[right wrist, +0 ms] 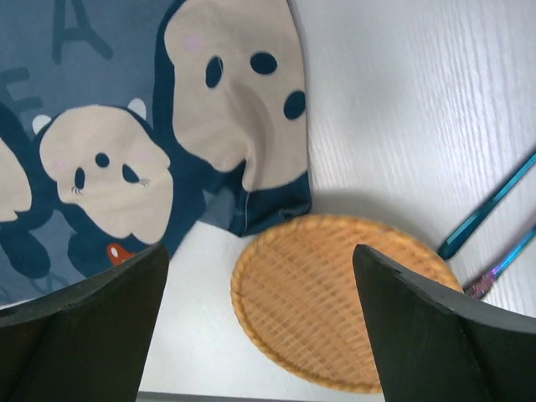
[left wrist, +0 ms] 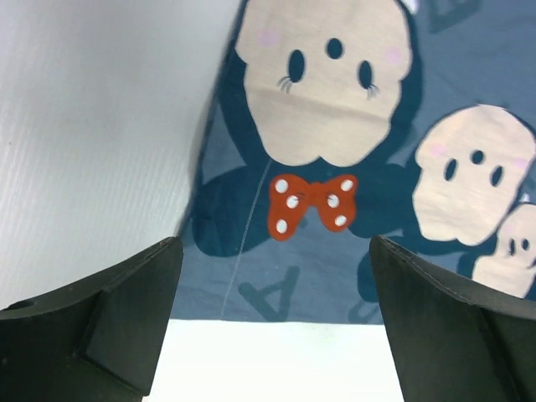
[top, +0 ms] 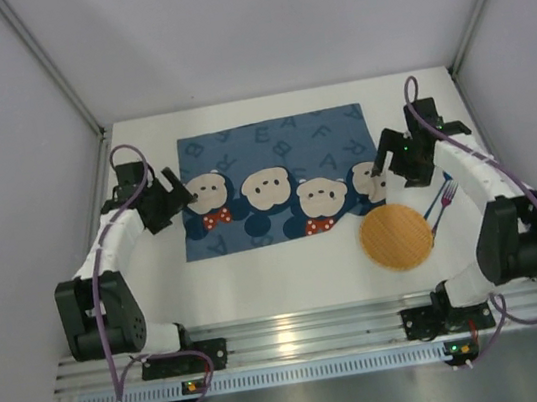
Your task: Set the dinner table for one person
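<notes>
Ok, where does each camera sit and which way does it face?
Top external: above and behind the bases, looking down on the dinner table, blue placemat and wicker plate; both arms, left gripper, right gripper.
Left wrist: on that wrist, looking down at the placemat's left edge; own open fingers.
Right wrist: down at the placemat's near corner and wicker plate; own open fingers.
Shared: placemat in all three.
</notes>
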Controlling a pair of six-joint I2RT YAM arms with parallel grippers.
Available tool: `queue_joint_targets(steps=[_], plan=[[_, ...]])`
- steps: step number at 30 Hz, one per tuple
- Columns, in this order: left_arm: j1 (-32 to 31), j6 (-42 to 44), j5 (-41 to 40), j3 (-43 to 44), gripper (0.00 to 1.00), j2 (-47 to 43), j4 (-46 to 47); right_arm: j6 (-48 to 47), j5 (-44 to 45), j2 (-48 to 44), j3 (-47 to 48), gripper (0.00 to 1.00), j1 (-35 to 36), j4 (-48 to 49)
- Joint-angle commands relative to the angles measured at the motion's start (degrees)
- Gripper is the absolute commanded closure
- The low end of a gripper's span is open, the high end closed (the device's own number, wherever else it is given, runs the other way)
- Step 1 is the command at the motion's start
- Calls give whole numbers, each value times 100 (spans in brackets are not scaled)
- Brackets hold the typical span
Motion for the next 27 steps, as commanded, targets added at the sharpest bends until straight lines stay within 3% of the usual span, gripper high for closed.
queue_joint_targets(steps=[1,11,12,27], plan=[[-78,-17,317,-325,2,-540,37,116,329,-759,-558,8,-19,-376],[-272,44,572,-1012,2,-787,143,749,480,-1876,-2414,5,-344,-509],[-420,53,581,-1056,2,-813,143,863,427,-2033,-2590,5,-657,-526],[-650,194,510,-1338,4,-1200,-68,1304,119,-3281,-3154,7,-827,-1193]])
